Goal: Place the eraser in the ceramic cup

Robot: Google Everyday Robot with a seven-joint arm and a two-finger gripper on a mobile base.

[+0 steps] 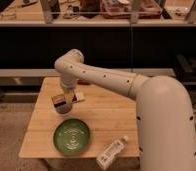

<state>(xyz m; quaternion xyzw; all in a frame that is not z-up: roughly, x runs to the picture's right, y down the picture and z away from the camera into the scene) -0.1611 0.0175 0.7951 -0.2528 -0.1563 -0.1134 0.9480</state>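
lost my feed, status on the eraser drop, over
Gripper down at ceramic cup. Eraser at gripper, not seen inside cup. Green plate nearer front, not in the way.

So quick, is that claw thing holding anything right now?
Gripper: closed on the eraser, right over the ceramic cup.
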